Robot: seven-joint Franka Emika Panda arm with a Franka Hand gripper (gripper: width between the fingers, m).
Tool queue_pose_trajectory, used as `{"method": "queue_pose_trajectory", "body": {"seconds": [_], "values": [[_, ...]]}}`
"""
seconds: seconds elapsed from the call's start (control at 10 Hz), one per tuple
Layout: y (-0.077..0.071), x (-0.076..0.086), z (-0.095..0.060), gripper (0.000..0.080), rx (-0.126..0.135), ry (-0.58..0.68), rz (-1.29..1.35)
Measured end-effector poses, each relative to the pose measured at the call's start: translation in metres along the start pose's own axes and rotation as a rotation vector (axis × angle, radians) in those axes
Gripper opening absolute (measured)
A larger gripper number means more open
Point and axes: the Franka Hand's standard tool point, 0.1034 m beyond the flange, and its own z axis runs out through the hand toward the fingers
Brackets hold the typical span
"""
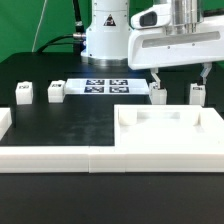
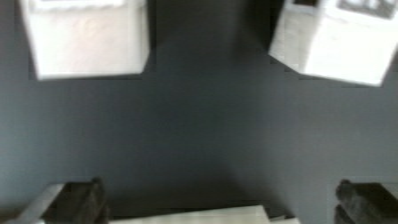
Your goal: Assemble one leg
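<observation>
Several small white legs stand in a row on the black table. Two are at the exterior view's left (image 1: 22,95) (image 1: 55,92) and two at its right (image 1: 158,96) (image 1: 197,95). My gripper (image 1: 181,78) hangs open and empty above the right pair, its fingers spread about as wide as the gap between them. In the wrist view these two legs (image 2: 89,38) (image 2: 338,45) lie beyond the open gripper (image 2: 221,202), whose dark fingertips (image 2: 71,202) are apart with nothing between them. The large white panel (image 1: 170,127) lies just in front of the right pair.
The marker board (image 1: 105,86) lies flat near the robot base (image 1: 105,35). A low white L-shaped rail (image 1: 45,156) runs along the front and left of the table. An edge of the panel (image 2: 205,214) shows between the fingers in the wrist view.
</observation>
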Motion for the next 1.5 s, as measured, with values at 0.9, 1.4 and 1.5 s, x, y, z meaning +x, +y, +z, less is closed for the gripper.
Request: {"method": "queue_pose_trajectory", "body": {"seconds": [0.9, 1.4, 1.5], "values": [[-0.008, -0.02, 0.005, 0.0648, -0.001, -0.154, 0.318], [-0.01, -0.023, -0.004, 0.0648, 0.031, -0.508, 0.285], [-0.008, -0.024, -0.003, 0.0648, 0.036, -0.573, 0.288]]}}
